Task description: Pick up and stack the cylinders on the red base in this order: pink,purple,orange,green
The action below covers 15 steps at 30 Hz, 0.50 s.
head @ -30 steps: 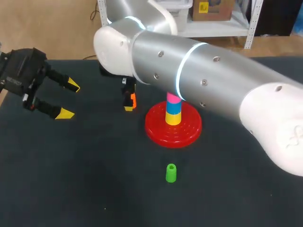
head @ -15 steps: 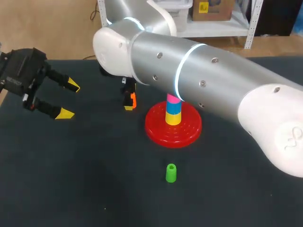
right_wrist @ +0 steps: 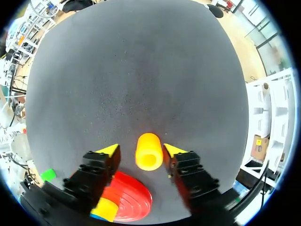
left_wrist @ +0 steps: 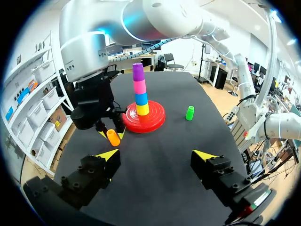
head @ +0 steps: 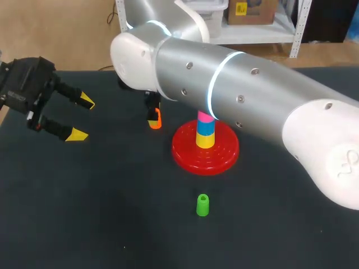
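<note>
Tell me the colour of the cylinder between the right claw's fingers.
The cylinder is orange, clearest in the left wrist view.

A dark, matte table [head: 101, 213] with a fine-grained surface carries everything; in the head view its far edge runs along the back, with a pale floor beyond it. A round red base [head: 224, 159] sits flat on the table a little past its middle, its top ridged in concentric rings. On the near side of the base and well apart from it, a small green cylinder [head: 202, 205] stands upright with its hollow end up. To the left of the base and near it is a small orange cylinder [head: 155, 119], also hollow. It looks tilted, though how it rests on the table is hard to tell.
</note>
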Motion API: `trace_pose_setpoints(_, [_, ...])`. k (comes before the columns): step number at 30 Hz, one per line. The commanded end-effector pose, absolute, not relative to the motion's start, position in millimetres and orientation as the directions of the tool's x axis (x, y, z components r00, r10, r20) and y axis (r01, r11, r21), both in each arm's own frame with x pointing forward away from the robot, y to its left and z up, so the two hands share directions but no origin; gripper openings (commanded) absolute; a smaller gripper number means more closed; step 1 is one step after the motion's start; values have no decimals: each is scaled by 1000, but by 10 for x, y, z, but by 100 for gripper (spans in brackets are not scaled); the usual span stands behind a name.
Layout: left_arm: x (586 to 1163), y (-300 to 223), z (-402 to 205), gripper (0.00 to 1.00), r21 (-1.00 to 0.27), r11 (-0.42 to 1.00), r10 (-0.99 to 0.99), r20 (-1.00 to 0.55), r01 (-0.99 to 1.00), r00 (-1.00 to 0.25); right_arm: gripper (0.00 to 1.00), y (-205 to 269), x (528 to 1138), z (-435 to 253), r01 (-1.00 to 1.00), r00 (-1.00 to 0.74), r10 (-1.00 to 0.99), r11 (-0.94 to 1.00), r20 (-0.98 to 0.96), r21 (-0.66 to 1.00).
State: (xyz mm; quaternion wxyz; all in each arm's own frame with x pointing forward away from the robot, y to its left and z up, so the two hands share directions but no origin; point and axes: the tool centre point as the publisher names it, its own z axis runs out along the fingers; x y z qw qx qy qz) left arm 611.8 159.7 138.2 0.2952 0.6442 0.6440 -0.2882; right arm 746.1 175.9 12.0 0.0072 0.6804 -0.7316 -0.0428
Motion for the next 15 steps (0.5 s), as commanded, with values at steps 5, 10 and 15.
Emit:
trace_pose_setpoints(5, [6107,1607,1373,100,14,4,657,-754,1000,8,0,1803,7549,93,-982,-71,-997,63,-38,180])
trace_pose_setpoints(10, [6107,1607,1373,100,14,4,657,-754,1000,8,0,1807,7553,85,-981,-68,-997,59,-38,185])
trace_pose_setpoints(15, [6107,1607,1373,100,14,4,657,-754,1000,8,0,1795,7537,170,-984,-66,-997,59,-33,169])
